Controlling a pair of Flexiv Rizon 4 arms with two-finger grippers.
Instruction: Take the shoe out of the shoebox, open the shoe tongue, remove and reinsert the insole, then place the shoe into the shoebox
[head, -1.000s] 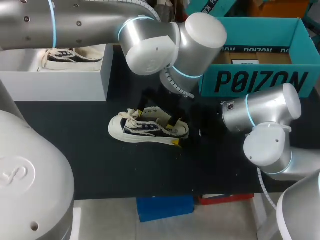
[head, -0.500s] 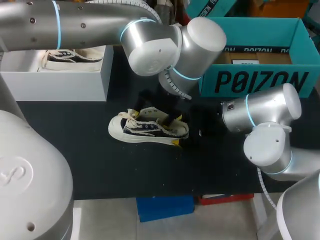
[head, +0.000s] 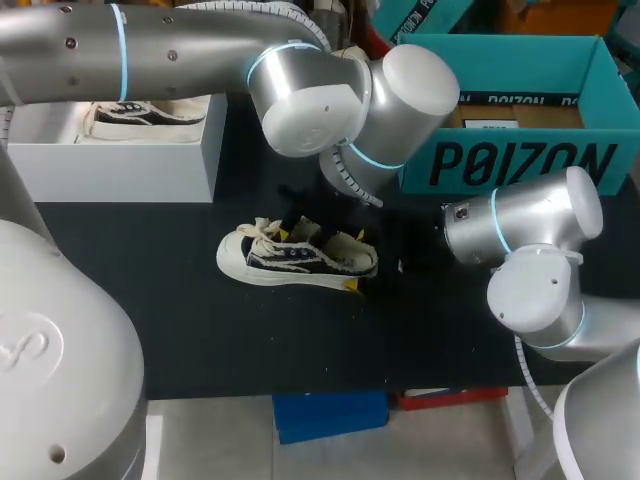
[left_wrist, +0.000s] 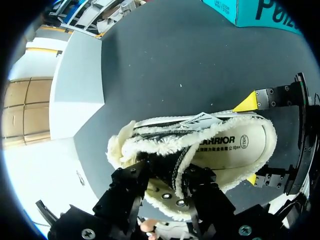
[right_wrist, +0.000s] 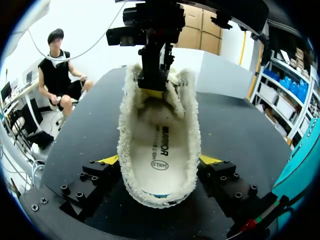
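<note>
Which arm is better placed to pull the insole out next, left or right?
Left, probably: the left hand sits at the tongue, right over the insole, while the right hand clamps the shoe at its heel, steadying it.

Teal carton and a spare sneaker sitting at the table's far corners

A black table (head: 200, 330) is filling the middle of the head view. At its two o'clock corner a large open teal carton (head: 612, 85) is standing, printed side facing six o'clock, with brown cardboard (head: 545, 118) and a small white label (head: 490, 125) showing inside. At ten o'clock a second sneaker (head: 140, 113) is lying inside the white box (head: 110, 165).
</note>
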